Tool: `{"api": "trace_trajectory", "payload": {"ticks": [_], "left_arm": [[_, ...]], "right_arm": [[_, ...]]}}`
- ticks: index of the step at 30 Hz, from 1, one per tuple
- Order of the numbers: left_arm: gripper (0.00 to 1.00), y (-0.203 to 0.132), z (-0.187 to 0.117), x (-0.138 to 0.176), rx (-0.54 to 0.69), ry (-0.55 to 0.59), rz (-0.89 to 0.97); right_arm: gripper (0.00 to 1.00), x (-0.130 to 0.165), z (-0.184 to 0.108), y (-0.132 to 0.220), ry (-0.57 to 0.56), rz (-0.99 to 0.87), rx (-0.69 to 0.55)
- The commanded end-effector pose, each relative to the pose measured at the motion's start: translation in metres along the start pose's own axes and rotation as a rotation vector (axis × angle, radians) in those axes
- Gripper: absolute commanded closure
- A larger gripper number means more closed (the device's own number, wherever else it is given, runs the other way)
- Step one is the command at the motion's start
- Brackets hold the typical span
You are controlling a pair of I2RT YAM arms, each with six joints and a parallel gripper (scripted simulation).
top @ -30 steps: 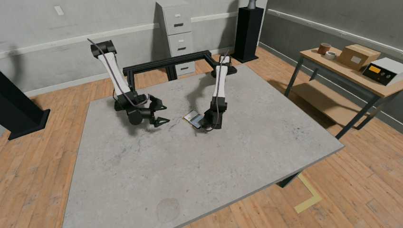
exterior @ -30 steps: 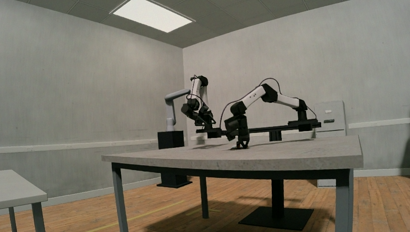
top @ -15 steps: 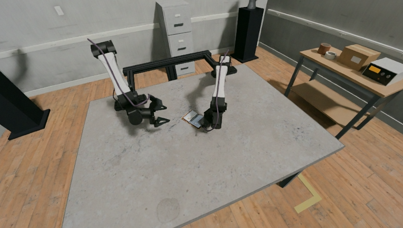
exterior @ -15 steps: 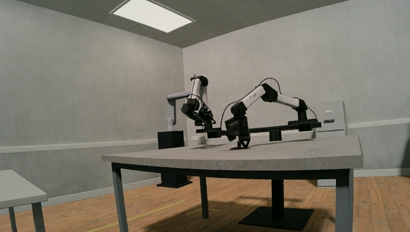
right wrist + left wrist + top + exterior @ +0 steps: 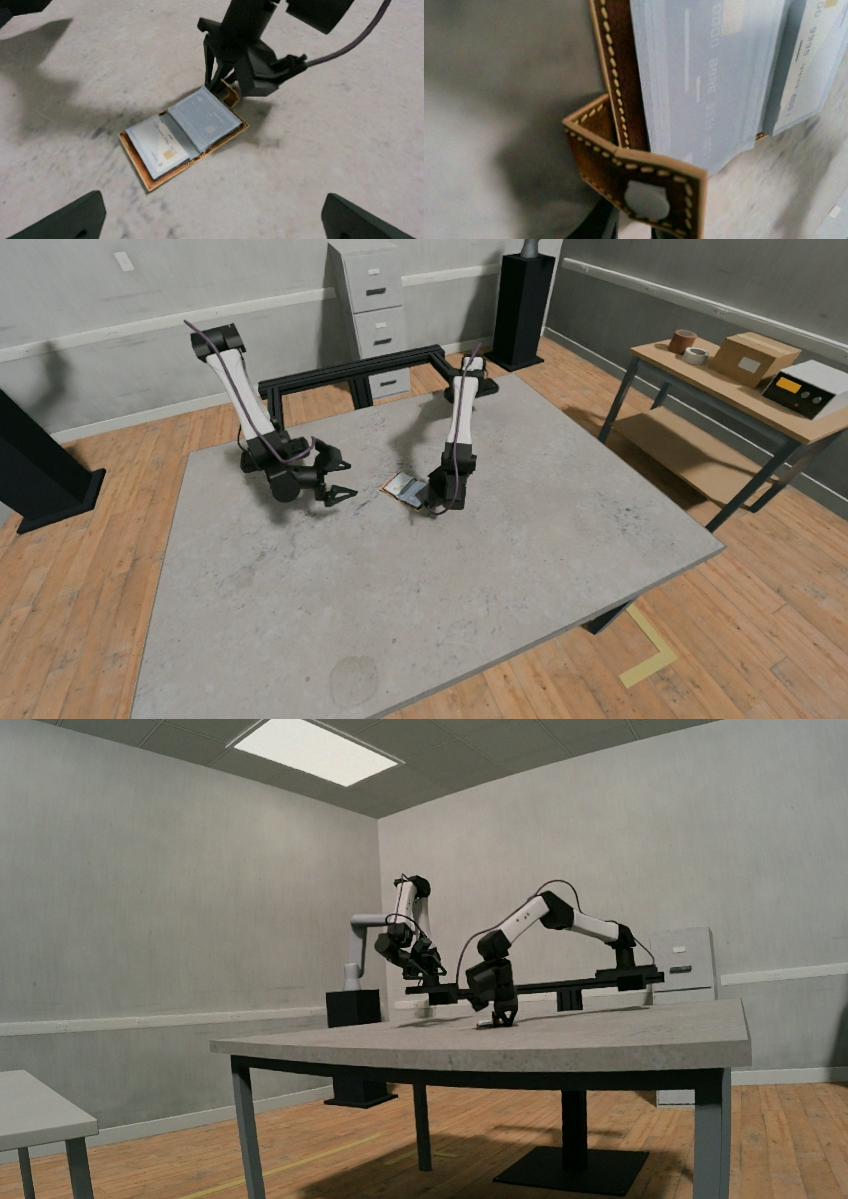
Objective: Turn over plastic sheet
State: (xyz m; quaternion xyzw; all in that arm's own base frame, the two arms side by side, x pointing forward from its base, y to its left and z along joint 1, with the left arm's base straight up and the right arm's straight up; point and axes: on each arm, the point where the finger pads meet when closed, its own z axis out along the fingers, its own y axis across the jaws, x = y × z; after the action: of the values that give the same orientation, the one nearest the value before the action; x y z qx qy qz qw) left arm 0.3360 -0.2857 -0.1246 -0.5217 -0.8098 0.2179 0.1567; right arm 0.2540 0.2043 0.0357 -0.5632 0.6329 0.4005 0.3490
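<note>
Two pairs of fingers, one open card holder (image 5: 386, 490) (image 5: 625, 75) (image 5: 149, 184). Left fingers (image 5: 424, 498) (image 5: 504, 1019): slightly parted, empty, partly hidden by the strap (image 5: 655, 171) (image 5: 231, 98); right fingers (image 5: 353, 479): wide, empty. Clear sheet (image 5: 708, 75) (image 5: 203, 117): on the strap half, edges indistinct. Grey counter (image 5: 357, 595) (image 5: 476, 1055); wooden floor (image 5: 714, 667) (image 5: 333, 1147).

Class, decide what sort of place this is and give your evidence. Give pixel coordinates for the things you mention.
Probably a robotics lab or workshop: two arms (image 5: 255, 399) (image 5: 532, 915) at a table (image 5: 476, 607) (image 5: 476, 1055), a filing cabinet (image 5: 376, 292) (image 5: 681, 956), and a bench (image 5: 737, 402) holding a boxy instrument (image 5: 812, 384).
</note>
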Motion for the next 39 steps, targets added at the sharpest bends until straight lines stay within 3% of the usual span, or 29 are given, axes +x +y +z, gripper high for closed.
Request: {"api": "trace_trajectory", "payload": {"ticks": [1, 23, 35, 39], "left_arm": [[0.84, -0.008, -0.026, -0.014, -0.054, -0.046, 0.055], [0.84, -0.031, -0.044, -0.010, -0.040, -0.049, 0.035], [0.84, -0.030, -0.031, -0.014, -0.043, -0.062, 0.043], [0.84, -0.022, -0.007, -0.015, -0.025, -0.038, 0.029]], "right_arm": [[0.00, -0.006, -0.002, -0.003, -0.012, -0.022, 0.006], [0.00, -0.006, -0.002, -0.003, -0.012, -0.022, 0.006], [0.00, -0.006, -0.002, -0.003, -0.012, -0.022, 0.006], [0.00, -0.006, -0.002, -0.003, -0.012, -0.022, 0.006]]}}
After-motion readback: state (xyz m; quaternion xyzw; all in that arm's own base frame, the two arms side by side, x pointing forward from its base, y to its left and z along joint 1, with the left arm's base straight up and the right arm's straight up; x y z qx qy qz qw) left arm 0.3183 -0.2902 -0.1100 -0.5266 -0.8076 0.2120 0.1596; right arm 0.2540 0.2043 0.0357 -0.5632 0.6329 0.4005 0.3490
